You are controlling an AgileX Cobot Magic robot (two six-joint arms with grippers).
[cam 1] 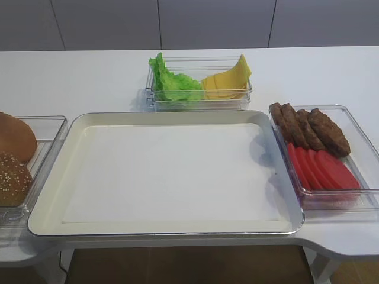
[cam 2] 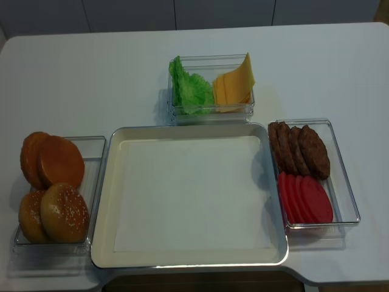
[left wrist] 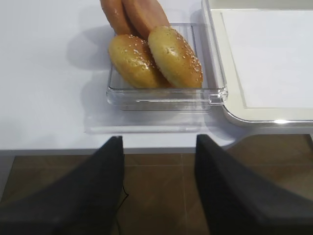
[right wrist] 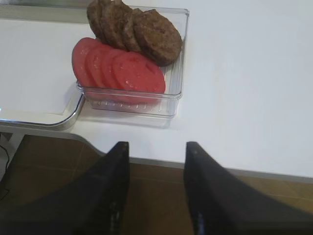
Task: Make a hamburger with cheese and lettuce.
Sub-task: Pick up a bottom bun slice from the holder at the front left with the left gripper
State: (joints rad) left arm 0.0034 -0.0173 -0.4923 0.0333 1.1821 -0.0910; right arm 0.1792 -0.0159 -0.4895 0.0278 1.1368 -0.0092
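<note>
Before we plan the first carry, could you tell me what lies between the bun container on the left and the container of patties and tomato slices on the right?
Only the big white tray, with nothing on it, as both exterior views show.

1. One bun piece is a smooth golden-brown bun half with no seeds. It stands tilted on edge in the far part of the clear container [cam 2: 94, 182] to the left of the tray [cam 2: 109, 201], leaning against a second smooth bun piece and just behind two sesame-seeded buns.
2. The cheese [cam 2: 234, 85] is a small stack of thin yellow-orange square slices in the right half of the clear box [cam 2: 209, 59] beyond the tray. One slice is bent, its corner pointing up.
3. The lettuce [cam 2: 189, 88] is a loose clump of bright green ruffled leaves in the left half of the same box, touching the cheese.
</note>
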